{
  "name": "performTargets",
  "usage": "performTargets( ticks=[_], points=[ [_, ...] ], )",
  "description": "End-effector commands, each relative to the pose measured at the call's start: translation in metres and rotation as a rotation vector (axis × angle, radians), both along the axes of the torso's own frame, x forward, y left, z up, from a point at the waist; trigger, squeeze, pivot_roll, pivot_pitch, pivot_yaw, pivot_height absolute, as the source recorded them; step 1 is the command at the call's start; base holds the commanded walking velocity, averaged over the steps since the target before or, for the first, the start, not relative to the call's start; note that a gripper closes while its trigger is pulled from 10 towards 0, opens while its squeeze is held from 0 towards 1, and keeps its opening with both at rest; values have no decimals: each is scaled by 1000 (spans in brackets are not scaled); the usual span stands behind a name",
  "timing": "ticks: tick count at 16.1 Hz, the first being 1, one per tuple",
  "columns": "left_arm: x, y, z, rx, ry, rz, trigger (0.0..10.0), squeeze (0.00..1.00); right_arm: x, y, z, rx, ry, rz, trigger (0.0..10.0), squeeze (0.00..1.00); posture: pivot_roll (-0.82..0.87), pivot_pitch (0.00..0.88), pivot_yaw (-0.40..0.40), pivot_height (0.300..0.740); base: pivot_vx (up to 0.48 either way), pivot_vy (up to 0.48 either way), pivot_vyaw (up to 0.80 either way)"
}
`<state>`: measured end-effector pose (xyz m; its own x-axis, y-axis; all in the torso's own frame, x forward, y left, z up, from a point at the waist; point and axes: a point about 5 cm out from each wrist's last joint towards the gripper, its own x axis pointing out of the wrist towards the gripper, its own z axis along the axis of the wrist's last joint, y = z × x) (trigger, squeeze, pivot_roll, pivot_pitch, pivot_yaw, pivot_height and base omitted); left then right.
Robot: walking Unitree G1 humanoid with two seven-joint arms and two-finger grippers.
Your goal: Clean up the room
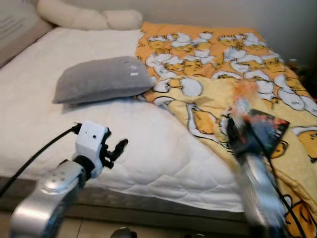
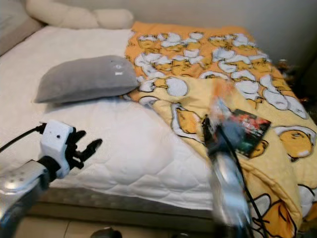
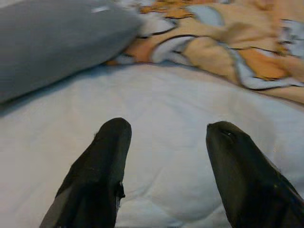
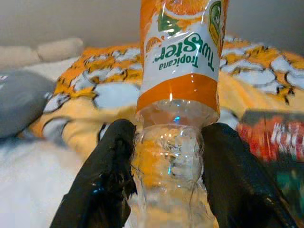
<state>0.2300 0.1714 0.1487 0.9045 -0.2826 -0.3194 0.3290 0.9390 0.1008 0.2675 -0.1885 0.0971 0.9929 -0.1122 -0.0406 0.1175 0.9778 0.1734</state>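
An empty clear plastic bottle with an orange Tropicana Twister label is held upside down between the two black fingers of my right gripper, which is shut on its lower part. In the eye views that arm and the bottle are blurred, above the yellow blanket at the bed's right side. A dark snack packet lies on the blanket just beside the bottle. My left gripper hovers open over the white mattress near its front edge, with nothing between its fingers.
A grey pillow lies on the mattress beyond the left gripper. Cream bolsters line the head of the bed against the wall. The bed's front edge and a strip of tiled floor are close below.
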Motion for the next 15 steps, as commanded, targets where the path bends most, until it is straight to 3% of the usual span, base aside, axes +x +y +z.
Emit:
performTargets(
  ticks=[1,2,5,7,9,11,15],
  points=[
    [-1,1,-4,58,-12,19,10000,0,-1,15,17,14,-55,65,10000,0,23,0,37,740,0,0,800],
    [-2,1,-8,88,-13,12,10000,0,-5,19,15,17,-47,80,10000,0,23,0,37,740,0,0,800],
    [-5,-2,-13,27,-19,104,10000,0,-29,32,17,63,1,157,10000,0,9,0,33,740,0,0,800],
    [0,-5,-18,56,-32,107,10000,0,-30,31,18,78,22,165,10000,0,1,0,29,740,0,0,800],
    [13,-4,-15,61,-67,111,10000,0,-27,29,19,102,29,166,10000,0,-21,0,24,740,0,0,800],
    [13,5,-18,118,-81,136,10000,0,-29,34,13,127,65,165,10000,0,-3,0,15,740,0,0,800],
    [11,11,-30,128,-15,156,10000,0,-27,42,1,201,127,199,10000,0,3,0,2,740,0,0,800]
  ],
)
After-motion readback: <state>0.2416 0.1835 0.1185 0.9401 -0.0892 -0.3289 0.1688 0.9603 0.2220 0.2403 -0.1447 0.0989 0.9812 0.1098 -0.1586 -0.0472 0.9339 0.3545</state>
